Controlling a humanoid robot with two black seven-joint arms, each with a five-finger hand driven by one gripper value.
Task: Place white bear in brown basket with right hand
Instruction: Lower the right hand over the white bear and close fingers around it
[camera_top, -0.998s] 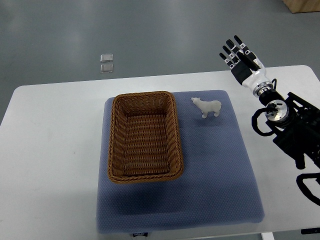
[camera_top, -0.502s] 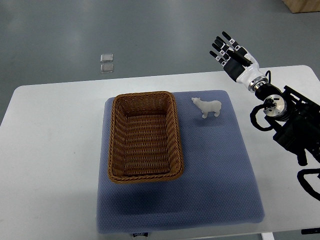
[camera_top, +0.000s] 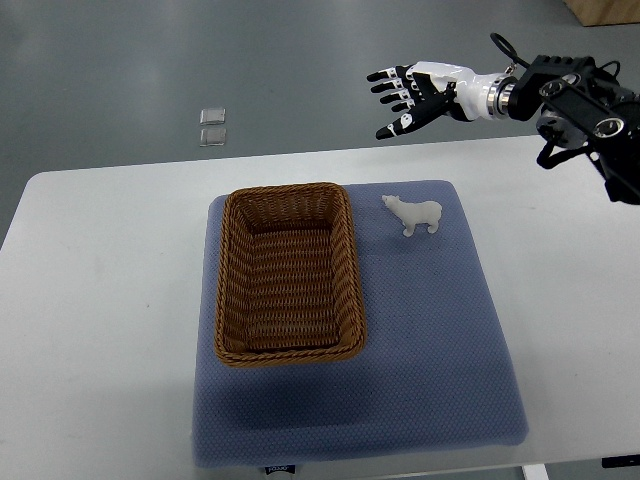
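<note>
A small white bear (camera_top: 414, 214) stands on the blue mat (camera_top: 440, 330), just right of the brown wicker basket (camera_top: 286, 272). The basket holds nothing. My right hand (camera_top: 405, 93) reaches in from the upper right, fingers spread and pointing left, holding nothing. It hovers beyond the table's far edge, above and slightly left of the bear. The left arm does not show.
The blue mat lies on a white table (camera_top: 100, 290). The right arm's dark joints (camera_top: 585, 105) hang over the table's far right corner. Two small clear squares (camera_top: 212, 126) lie on the grey floor beyond the table.
The right arm has swung toward the table's far side and to the left. The hand turned from pointing away to pointing left, and now sits farther back and farther left. The bear and basket have not moved.
</note>
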